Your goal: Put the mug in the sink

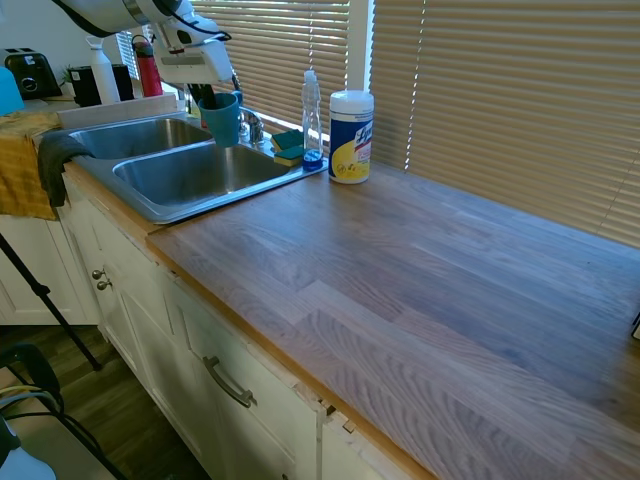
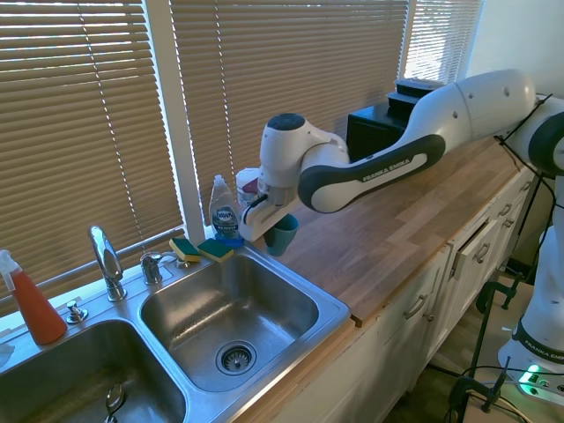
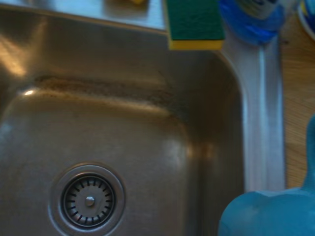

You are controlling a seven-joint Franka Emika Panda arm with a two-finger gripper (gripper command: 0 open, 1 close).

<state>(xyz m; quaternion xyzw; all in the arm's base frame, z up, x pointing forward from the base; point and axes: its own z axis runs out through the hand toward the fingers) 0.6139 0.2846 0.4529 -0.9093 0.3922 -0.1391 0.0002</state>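
The teal-blue mug (image 1: 221,118) hangs in the air over the back right corner of the sink's near basin (image 1: 200,175), held upright by its rim. My gripper (image 1: 212,96) is shut on the mug. From the other side, the mug (image 2: 282,233) sits under the gripper (image 2: 269,222) just above the sink rim (image 2: 330,304). The wrist view looks down into the basin with its drain (image 3: 89,200); the mug (image 3: 270,214) fills the lower right corner.
A dish soap bottle (image 1: 312,118), two green-yellow sponges (image 1: 289,147) and a white-and-yellow wipes canister (image 1: 350,137) stand behind the sink's corner. The chrome faucet (image 2: 107,262) rises at the back. A dark grey cloth (image 1: 25,165) drapes over the far basin's edge.
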